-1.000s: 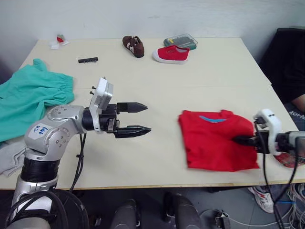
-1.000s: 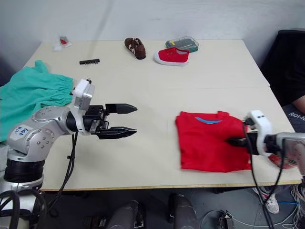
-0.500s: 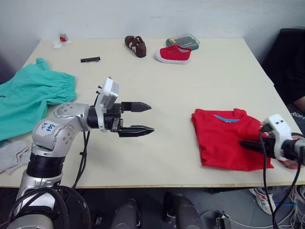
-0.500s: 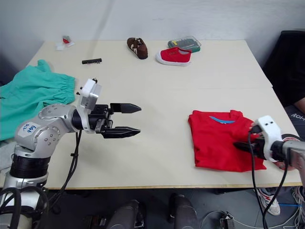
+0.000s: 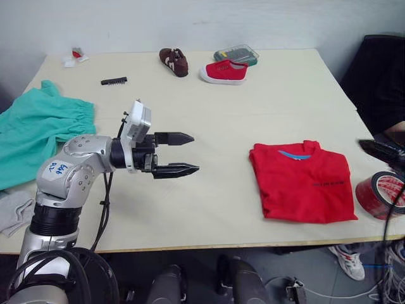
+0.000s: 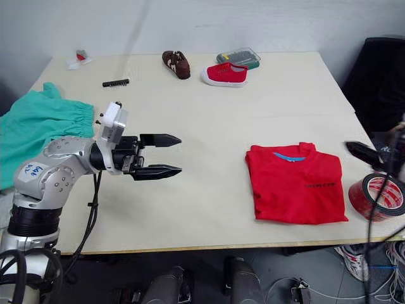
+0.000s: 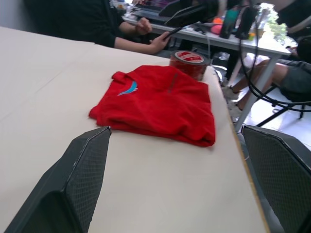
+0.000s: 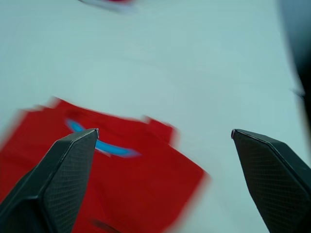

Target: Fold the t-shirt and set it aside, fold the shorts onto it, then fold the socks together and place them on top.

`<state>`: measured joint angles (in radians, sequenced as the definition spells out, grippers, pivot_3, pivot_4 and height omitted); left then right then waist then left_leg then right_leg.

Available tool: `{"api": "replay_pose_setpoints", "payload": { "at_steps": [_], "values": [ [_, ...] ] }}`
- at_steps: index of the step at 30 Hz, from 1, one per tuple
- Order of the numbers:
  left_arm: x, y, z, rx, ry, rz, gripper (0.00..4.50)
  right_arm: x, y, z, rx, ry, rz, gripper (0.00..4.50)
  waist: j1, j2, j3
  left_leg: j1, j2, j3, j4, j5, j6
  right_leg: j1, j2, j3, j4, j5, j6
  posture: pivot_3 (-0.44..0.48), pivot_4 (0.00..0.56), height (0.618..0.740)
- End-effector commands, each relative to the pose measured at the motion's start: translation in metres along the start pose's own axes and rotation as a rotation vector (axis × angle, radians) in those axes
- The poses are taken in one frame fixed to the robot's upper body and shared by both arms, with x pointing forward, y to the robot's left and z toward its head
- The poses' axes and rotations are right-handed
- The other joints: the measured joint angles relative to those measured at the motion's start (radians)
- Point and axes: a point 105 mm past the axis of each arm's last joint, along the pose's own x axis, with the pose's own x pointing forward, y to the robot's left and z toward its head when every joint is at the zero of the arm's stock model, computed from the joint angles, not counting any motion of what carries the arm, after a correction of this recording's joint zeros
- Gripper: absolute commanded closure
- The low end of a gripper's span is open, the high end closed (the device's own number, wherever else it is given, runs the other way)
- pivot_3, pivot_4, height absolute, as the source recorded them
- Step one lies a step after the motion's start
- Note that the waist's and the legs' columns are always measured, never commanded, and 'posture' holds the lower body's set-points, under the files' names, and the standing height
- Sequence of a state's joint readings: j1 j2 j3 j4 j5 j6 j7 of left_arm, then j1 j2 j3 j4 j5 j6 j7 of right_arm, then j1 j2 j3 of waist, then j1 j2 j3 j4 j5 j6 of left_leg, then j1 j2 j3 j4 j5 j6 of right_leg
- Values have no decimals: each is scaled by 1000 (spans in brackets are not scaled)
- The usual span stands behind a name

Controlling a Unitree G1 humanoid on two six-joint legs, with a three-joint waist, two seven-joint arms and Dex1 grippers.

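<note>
T-shirt: the t-shirt (image 6: 295, 183) lies folded in a neat rectangle, well to the right of the left gripper (image 6: 166, 154) and just beside the right gripper (image 6: 357, 151).
Shorts: the shorts (image 5: 37, 130) lie crumpled behind the left gripper at the table's left edge; likely soft, light and floppy, best taken at the gathered waistband.
Left gripper: jaws apart, empty, over bare table.
Right gripper: fingers spread wide, holding nothing.
Obstacles: a red tape roll (image 6: 378, 196) sits just beside the t-shirt; a red canvas shoe (image 5: 222, 71), brown shoe (image 5: 174, 61) and plastic case (image 5: 235, 55) lie far off.
</note>
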<state>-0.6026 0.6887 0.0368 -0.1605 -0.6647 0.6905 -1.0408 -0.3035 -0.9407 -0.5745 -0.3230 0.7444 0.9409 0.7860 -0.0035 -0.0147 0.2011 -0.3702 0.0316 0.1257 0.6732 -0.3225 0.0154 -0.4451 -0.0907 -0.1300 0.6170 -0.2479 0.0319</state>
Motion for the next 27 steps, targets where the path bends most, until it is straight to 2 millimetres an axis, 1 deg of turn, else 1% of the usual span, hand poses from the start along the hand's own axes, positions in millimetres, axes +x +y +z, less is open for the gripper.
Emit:
{"api": "replay_pose_setpoints", "payload": {
  "at_steps": [1,3,5,6,8,9,10,11,12,14,16,20,22,24,27],
  "values": [
    [-30,3,-2,55,45,156,0,21,78,34,-84,-154,355,37,-5,-1,1,1,0,0,-3,0,-1,0,0,0,-1,0,0,0,150,740],
    [-45,1,-16,49,101,238,0,31,95,38,-72,-181,431,37,-3,-1,1,2,0,0,-8,2,-2,0,0,0,-3,0,-1,0,150,740],
    [-64,-3,-35,33,171,353,0,38,108,36,-61,-187,491,37,2,-1,1,1,0,-1,-8,2,-2,-1,0,-1,-4,-1,-1,0,150,740],
    [-71,-5,-41,30,196,394,0,41,112,35,-58,-188,512,37,4,-1,1,0,0,-1,-8,2,-1,-1,0,-1,-5,-1,-2,0,150,740],
    [-93,-12,-57,27,264,533,0,48,123,30,-55,-180,563,37,7,-1,1,-2,-2,-1,-7,1,1,-1,-2,-1,-7,-1,-2,0,150,740],
    [-102,-12,-62,37,296,589,0,50,126,28,-52,-178,573,37,6,-1,1,-2,-2,-1,-7,0,3,-1,-3,-2,-7,0,-1,0,150,740],
    [-115,-10,-69,60,346,666,0,54,128,27,-43,-180,581,37,6,-2,1,-2,-3,-1,-7,-1,4,0,-4,-2,-8,0,-1,0,150,740],
    [-136,1,-72,126,431,775,0,57,129,28,-12,-193,586,37,8,-2,1,-3,-3,-1,-7,-1,5,0,-4,-2,-10,0,0,0,150,740],
    [-152,11,-72,188,497,853,0,60,130,27,21,-203,590,37,13,-2,1,-3,-3,-1,-7,-2,6,0,-4,-2,-11,0,0,0,150,740],
    [-172,30,-69,256,574,941,0,64,133,25,52,-206,600,37,23,-2,1,-3,-3,-2,-7,-3,7,0,-5,-3,-10,1,-1,0,150,740],
    [-180,42,-66,287,608,970,0,66,137,22,52,-197,613,37,30,-2,1,-2,-3,-2,-7,-6,8,0,-4,-4,-10,3,-3,0,150,740],
    [-200,90,-61,386,714,1054,0,65,144,20,62,-197,629,37,33,-1,0,-2,-2,-2,-7,-6,8,0,-5,-4,-9,3,-4,0,150,740],
    [-205,112,-60,419,756,1077,0,64,148,20,68,-201,635,37,29,-2,0,-3,-2,-2,-7,-3,11,-1,-5,-5,-8,3,-4,0,150,740],
    [-209,131,-58,430,790,1105,0,63,152,17,61,-194,638,37,27,-2,0,-4,-2,-1,-7,-2,8,-1,-5,-6,-6,3,-3,0,150,740],
    [-214,149,-61,433,859,1129,0,63,153,15,51,-191,616,37,20,-3,0,-5,-2,3,-7,-1,8,-2,-3,-6,-6,3,-3,0,150,740]
  ]
}}
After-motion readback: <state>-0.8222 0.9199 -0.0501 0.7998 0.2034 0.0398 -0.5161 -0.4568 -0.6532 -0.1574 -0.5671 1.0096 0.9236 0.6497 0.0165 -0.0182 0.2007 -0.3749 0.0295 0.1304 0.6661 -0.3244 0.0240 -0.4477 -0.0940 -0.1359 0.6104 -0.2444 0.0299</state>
